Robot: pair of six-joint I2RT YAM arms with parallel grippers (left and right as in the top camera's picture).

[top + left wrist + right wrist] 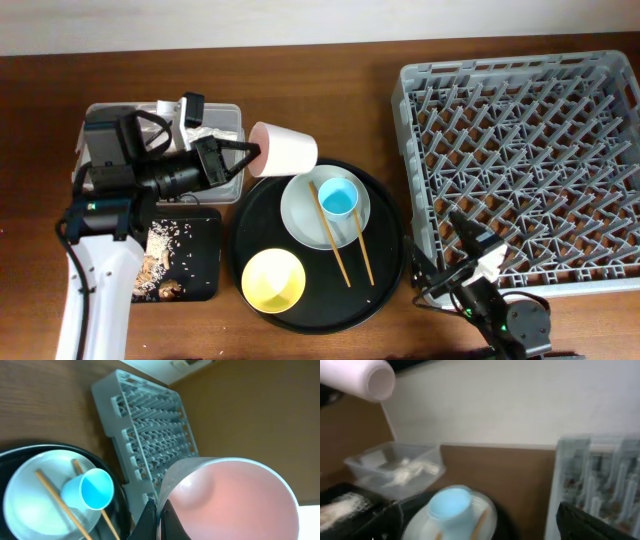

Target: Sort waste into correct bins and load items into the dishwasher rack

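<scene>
My left gripper point(250, 152) is shut on the rim of the pink cup point(284, 150) and holds it on its side in the air, between the clear tub point(232, 112) and the round black tray. In the left wrist view the fingers point(161, 519) pinch the cup's wall point(235, 500). The light-blue cup point(338, 198) and the chopsticks point(340, 240) lie on the pale plate point(300, 215). The yellow bowl point(273, 280) sits beside it. The grey dishwasher rack point(525, 170) stands at the right. My right gripper point(445, 252) is open and empty by the rack's front left corner.
The plate and bowl rest on a big round black tray point(385, 270). The clear tub holds white crumpled scraps point(205, 135). A shallow black tray point(195, 270) at the front left holds beige food scraps point(160, 255). The right wrist view shows the blue cup point(450, 505) ahead.
</scene>
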